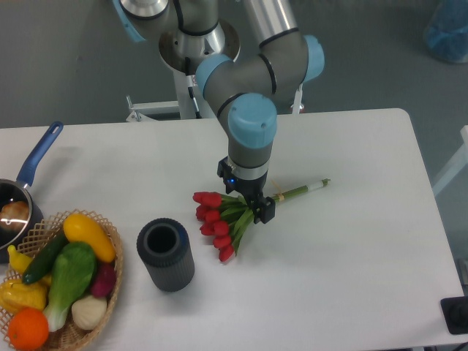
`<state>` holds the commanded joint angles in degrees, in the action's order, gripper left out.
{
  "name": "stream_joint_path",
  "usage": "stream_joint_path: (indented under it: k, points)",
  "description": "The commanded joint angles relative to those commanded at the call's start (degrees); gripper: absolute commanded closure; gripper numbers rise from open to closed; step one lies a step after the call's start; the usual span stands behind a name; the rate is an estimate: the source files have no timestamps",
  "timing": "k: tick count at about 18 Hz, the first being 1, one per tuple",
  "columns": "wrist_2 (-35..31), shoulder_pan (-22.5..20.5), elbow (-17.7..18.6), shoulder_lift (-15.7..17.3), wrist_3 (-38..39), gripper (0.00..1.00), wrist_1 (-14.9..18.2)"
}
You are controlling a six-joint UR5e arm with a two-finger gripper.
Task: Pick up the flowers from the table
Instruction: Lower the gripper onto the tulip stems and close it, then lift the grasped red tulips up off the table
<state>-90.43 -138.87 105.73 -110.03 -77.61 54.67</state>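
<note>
Over the white bench (pixel 351 241), the black two-finger gripper (pixel 247 202) straddles the red tulip bunch (pixel 228 218), spread apart, empty; lifting remains.

Smooth matt white surface (pixel 351 278), glossy plastic-looking red flowers (pixel 219 219) with green stems, matt black hand (pixel 247 201) on a grey metal arm (pixel 252 66) with glossy pale blue plastic caps, ribbed matt dark cylinder (pixel 166 255), woven wicker basket (pixel 110 278), shiny metal pan (pixel 14 205) with a glossy blue handle
</note>
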Motion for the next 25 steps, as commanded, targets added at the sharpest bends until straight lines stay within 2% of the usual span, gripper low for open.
stream_joint_path:
  k: [4,7,8,11,12,13,14,15,25]
  points:
    - [-1.2,1.1,-0.1,-3.0,0.1,0.0,-3.2]
    - [-1.1,1.2,-0.1,-3.9,0.1,0.0,-3.6]
    - [-1.1,1.3,-0.1,-4.0,0.2,0.07,-3.7]
    - [-1.1,1.3,-0.1,-4.0,0.1,0.52,-3.6]
    - [-1.1,1.3,-0.1,-3.9,-0.1,0.63,-3.6]
    - [-1.1,1.2,-0.2,-3.7,-0.4,0.7,-3.5]
    - [-1.1,1.2,-0.2,-3.5,-0.9,0.87,-3.5]
    - [-1.2,1.2,-0.1,-3.2,-1.0,0.97,-3.5]
    - [-3.0,-1.9,-2.5,5.5,-0.4,0.98,-2.0]
